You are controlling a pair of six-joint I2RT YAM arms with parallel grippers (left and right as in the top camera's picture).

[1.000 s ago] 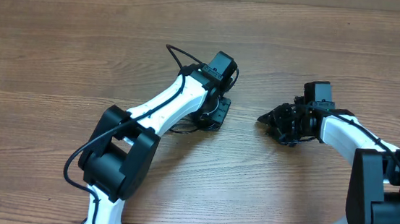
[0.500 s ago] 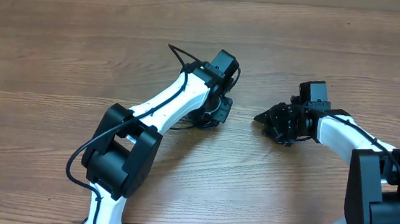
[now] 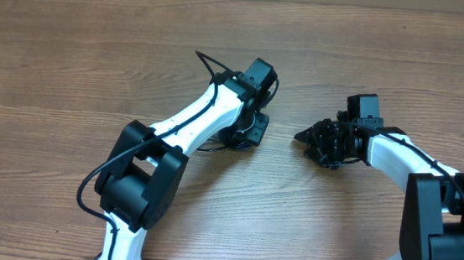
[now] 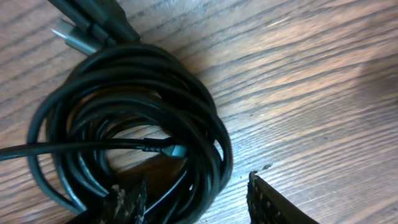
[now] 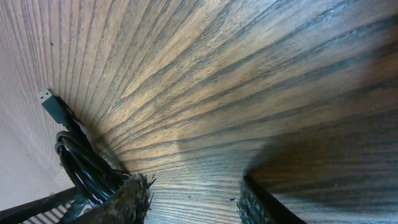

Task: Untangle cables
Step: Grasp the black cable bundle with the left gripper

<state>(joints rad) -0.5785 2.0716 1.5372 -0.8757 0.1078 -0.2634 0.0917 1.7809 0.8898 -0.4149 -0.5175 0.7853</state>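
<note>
1. Where your left arm reaches toward the middle of the table [image 3: 71, 48], the cables [image 4: 124, 124] lie as one coiled black bundle flat on the wood, right under the left gripper [image 4: 198, 200].
2. Left jaws stand partly apart. One finger [image 4: 127, 202] sits over the near edge of the coil, and the other stands on bare wood just right of it. Only the coil's outer loops cross the gap, and wood shows in the rest, so you have no pinch on the cord.
3. A silver-tipped plug [image 4: 67, 34] sticks out at the far left of the coil, outside the ring. A smaller plug end [image 4: 175, 150] on a single strand lies inside the ring.
4. From overhead your arm hides most of the bundle; only a thin strand shows at its near side.
5. Your right gripper [image 5: 194, 200] is low to the table, right of the left one and apart from it, pointing left.
6. Right jaws are likewise partly spread, with nothing but wood grain between them.
7. In the right wrist view, black loops ending in a flat silver plug [image 5: 53, 106] lie beside the left-hand fingertip [image 5: 134, 199]. I cannot tell whether they touch it.
</note>
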